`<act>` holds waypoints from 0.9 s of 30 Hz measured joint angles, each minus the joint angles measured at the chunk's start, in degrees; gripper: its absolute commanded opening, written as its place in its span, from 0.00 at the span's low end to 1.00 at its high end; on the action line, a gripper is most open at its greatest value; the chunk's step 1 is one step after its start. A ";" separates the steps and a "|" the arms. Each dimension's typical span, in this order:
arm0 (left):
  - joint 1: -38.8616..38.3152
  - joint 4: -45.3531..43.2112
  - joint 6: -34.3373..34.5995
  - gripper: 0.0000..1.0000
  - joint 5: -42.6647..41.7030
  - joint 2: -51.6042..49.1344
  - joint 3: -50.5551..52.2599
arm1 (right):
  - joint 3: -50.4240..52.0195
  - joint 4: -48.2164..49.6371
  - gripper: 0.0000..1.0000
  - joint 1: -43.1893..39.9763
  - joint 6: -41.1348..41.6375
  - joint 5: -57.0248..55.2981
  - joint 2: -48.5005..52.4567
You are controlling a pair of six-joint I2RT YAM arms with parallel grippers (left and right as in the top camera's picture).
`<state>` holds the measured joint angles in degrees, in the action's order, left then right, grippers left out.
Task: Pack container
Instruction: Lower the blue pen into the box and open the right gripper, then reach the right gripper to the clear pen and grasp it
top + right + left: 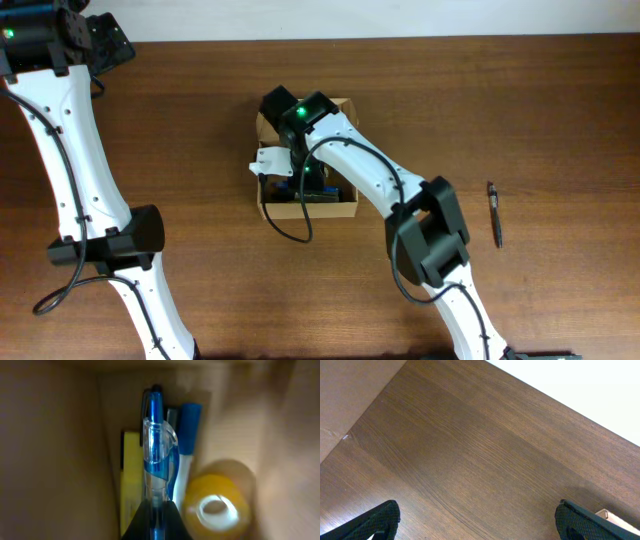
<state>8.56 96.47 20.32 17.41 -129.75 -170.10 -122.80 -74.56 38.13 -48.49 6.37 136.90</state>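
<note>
The container (345, 208) is a small tan cardboard box at the table's middle, its lid open. My right gripper (300, 170) reaches down into it and is shut on a clear blue pen (157, 450), held inside the box (55, 450). Beside the pen lie a yellow item (130, 480), a blue-capped marker (189, 425) and a roll of yellowish tape (216, 505). A black pen (495, 214) lies on the table at the right. My left gripper (477, 522) is open and empty over bare table at the far left.
A white part of my right gripper (272, 158) sits at the box's left edge. A corner of cardboard (620, 521) shows at the right edge of the left wrist view. The table's far edge (400, 38) runs along the top.
</note>
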 measured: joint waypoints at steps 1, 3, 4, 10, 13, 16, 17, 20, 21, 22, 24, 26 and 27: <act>0.00 0.00 0.00 1.00 0.00 0.00 0.00 | 0.00 0.02 0.04 -0.13 0.07 0.61 1.16; 0.00 0.00 0.00 1.00 -0.02 0.00 0.00 | 0.07 0.04 0.57 -0.15 0.28 1.18 2.40; 0.00 0.00 0.00 1.00 0.00 0.00 0.00 | 0.09 0.24 0.59 -0.15 0.74 1.42 2.99; 0.00 0.00 0.00 1.00 0.00 0.00 0.00 | -3.54 -0.66 0.35 -0.42 8.59 0.37 2.60; 0.00 0.00 0.00 1.00 0.00 0.00 0.00 | -8.26 -2.38 0.36 -1.05 13.44 -0.39 -0.52; 0.00 0.00 0.00 1.00 0.00 0.00 0.00 | -11.04 -3.02 0.32 -1.81 17.03 -2.10 -5.35; 0.00 0.00 0.00 1.00 0.00 0.00 0.00 | -12.04 -3.13 0.28 -2.45 19.26 -3.80 -9.66; 0.00 0.00 0.00 1.00 0.00 0.00 0.00 | -12.92 -2.71 0.28 -6.29 24.20 -6.58 -21.05; 0.00 0.00 0.00 1.00 0.00 0.00 0.00 | -12.83 -2.32 0.29 -8.37 25.22 -6.86 -23.58; 0.00 0.00 0.00 1.00 0.00 0.00 0.00 | -12.48 -1.62 0.33 -10.71 26.16 -7.06 -25.64; 0.00 0.00 -0.02 1.00 0.00 0.00 0.00 | -10.01 0.55 0.34 -18.84 28.85 -7.69 -30.38; 0.00 -0.02 0.00 1.00 0.00 0.00 0.00 | -5.97 2.47 0.34 -26.91 31.23 -8.20 -33.44; 0.00 0.00 0.00 1.00 -0.02 0.00 0.00 | -3.82 3.26 0.34 -30.73 32.00 -8.41 -34.27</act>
<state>8.56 96.47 20.32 17.39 -129.75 -170.10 -126.63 -71.31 7.40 -16.49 -2.04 102.63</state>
